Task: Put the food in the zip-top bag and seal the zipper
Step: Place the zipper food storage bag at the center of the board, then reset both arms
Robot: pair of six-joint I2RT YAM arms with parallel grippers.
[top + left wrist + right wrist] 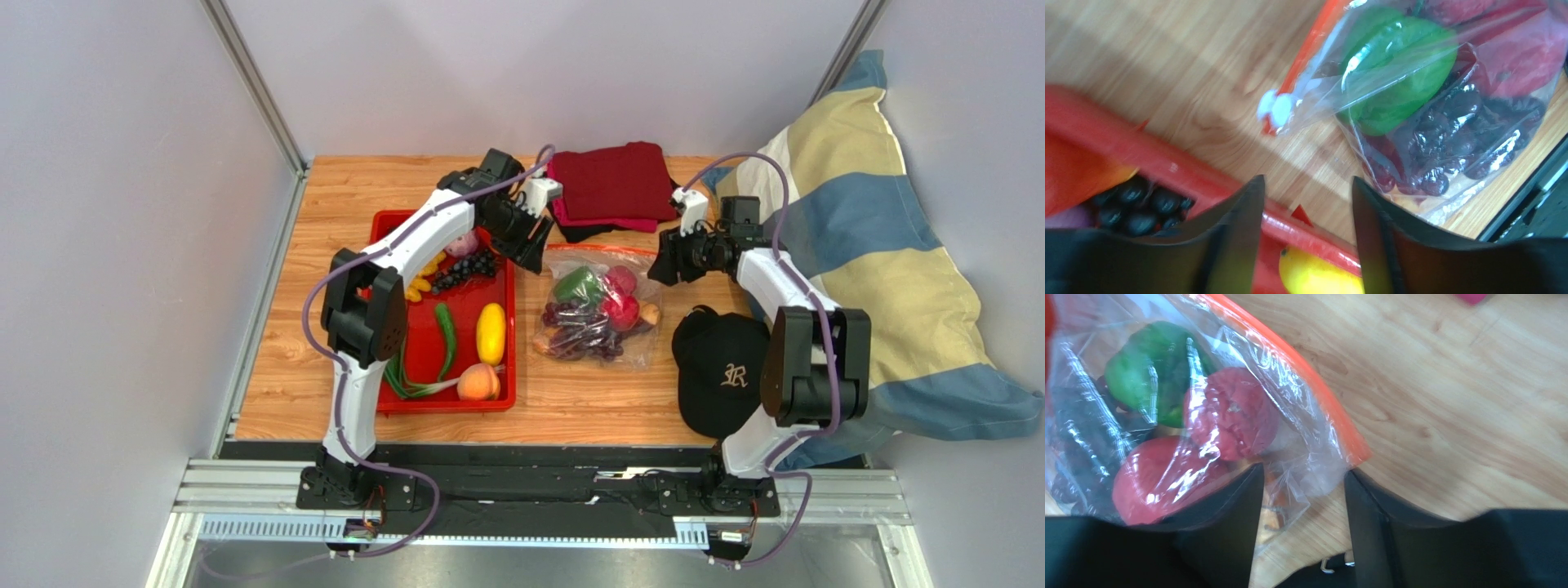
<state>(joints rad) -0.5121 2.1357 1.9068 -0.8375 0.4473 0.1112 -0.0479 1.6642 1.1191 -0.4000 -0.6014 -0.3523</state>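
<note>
End effectors, top view: left end effector point(528, 240) hung at the far-left corner of the zip-top bag point(601, 321), right end effector point(669, 260) at its far-right corner; how wide each stood could not be told from here.
Bag, top view: flat on the bench point(331, 196), zipper point(597, 250) along its far edge, food point(591, 306) inside.
Surroundings, top view: red tray point(448, 408) left of the bag, black cap point(721, 365) right of it, dark red cloths point(613, 184) beyond it.
Left end effector, left wrist view: jaws stood parted with nothing between them, over the red tray's rim just off the bag's corner.
Bag, left wrist view: green pepper point(1395, 67) and purple grapes point(1450, 135) lay inside.
Right end effector, right wrist view: jaws stood parted above the bag's zipper corner, loose film showing in the gap but no grip visible.
Food, right wrist view: pepper and red fruits point(1229, 410) sat inside the bag.
</note>
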